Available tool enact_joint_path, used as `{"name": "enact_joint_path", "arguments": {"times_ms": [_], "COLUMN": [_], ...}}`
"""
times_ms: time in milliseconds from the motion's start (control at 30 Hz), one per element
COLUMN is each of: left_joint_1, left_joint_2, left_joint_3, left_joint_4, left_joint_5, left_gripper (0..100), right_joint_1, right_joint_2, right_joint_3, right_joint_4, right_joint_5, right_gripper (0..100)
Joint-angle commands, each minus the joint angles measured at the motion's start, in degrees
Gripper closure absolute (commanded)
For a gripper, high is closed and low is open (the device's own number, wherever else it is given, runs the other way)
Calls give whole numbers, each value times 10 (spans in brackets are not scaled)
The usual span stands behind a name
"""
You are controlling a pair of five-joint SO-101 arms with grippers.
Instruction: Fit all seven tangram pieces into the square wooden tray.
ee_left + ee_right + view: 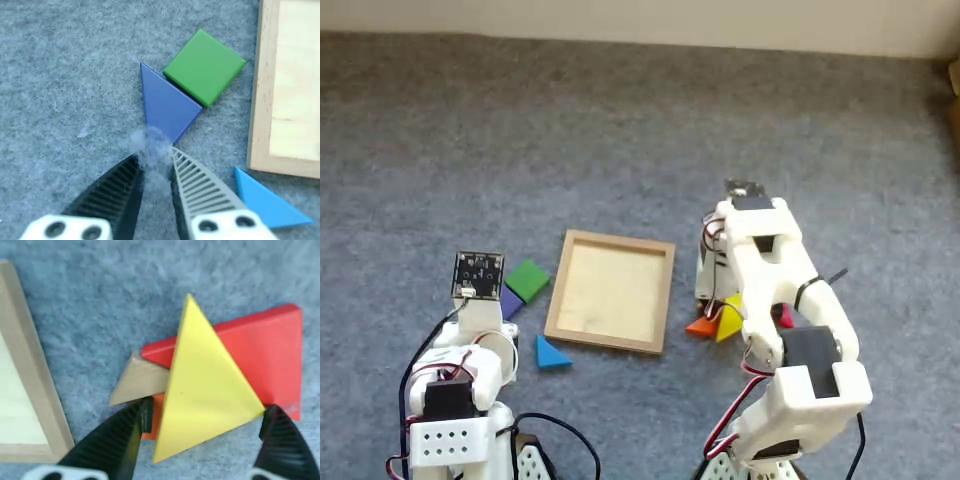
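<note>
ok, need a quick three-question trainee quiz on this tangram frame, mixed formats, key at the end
1. True or false: the wooden tray already holds at least one piece.
2. Which colour is the piece that sits between the fingers of the right claw? A green, B yellow, C blue.
3. How many pieces lie on the carpet on the same side of the tray as the left claw?

Key
1. False. The tray is bare.
2. B, the yellow triangle.
3. Three: the green square, the indigo triangle and the blue triangle.
</note>
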Motion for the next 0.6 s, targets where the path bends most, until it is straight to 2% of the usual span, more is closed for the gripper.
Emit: {"name": "enact_joint_path", "arguments": {"times_ms": [0, 300, 433, 567], "left_joint_1": [6, 6, 6, 6], "left_joint_2": [-5, -5, -5, -5], "left_joint_3": [15, 15, 15, 15], "left_joint_4": [-8, -8, -8, -8], "left_joint_5": [-2, -2, -2, -2], "left_gripper": [923, 923, 923, 923], "right_joint_1": [0, 0, 0, -4], "right_joint_2": [5, 3, 2, -29], "right_joint_3": [3, 1, -1, 2], "right_joint_4": [-7, -6, 36, 36], "right_joint_5": [-4, -3, 33, 37], "right_gripper": [700, 735, 735, 735]}}
